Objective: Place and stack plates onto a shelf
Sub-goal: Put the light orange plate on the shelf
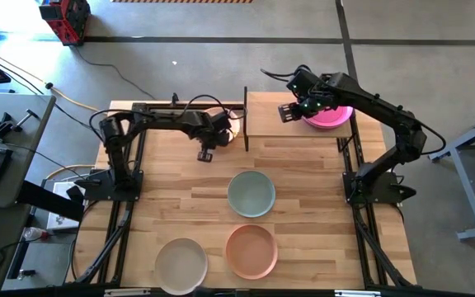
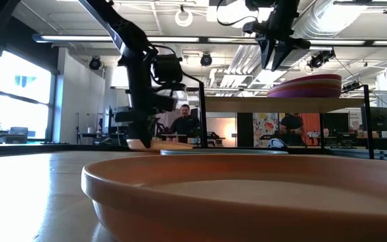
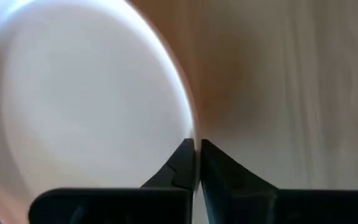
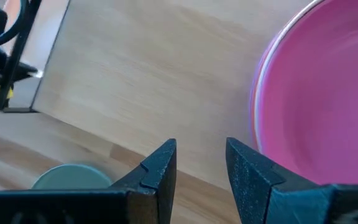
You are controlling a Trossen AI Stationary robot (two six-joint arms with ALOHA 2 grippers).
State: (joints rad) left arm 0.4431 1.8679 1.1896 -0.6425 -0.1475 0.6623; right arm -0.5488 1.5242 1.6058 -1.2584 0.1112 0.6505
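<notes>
My left gripper point(image 3: 196, 147) is shut on a peach plate point(image 3: 86, 106) just left of the shelf's black post point(image 1: 246, 120); in the high view the arm point(image 1: 221, 130) hides most of that plate point(image 1: 237, 126). The shelf point(image 1: 283, 132) is a light-wood board that carries a stack of plates with a magenta one on top point(image 1: 332, 117), seen as magenta and purple layers in the low view point(image 2: 306, 86). My right gripper point(image 4: 201, 146) is open and hovers above the shelf board, just left of the stack point(image 4: 316, 99), touching nothing. My left gripper pinches the peach plate's rim point(image 3: 190, 127) between its two shut fingers, which point down from above. In the low view the plate's edge point(image 2: 142, 143) sits at table-top level below the gripper point(image 2: 142, 128); whether it is lifted clear, I cannot tell.
Three more plates lie on the table's near half: pale teal point(image 1: 251, 193), salmon point(image 1: 251, 250), which fills the low view's foreground point(image 2: 247, 195), and beige point(image 1: 181, 262). The shelf's left half point(image 4: 154, 74) is bare wood. A person stands in the room behind point(image 2: 183, 121).
</notes>
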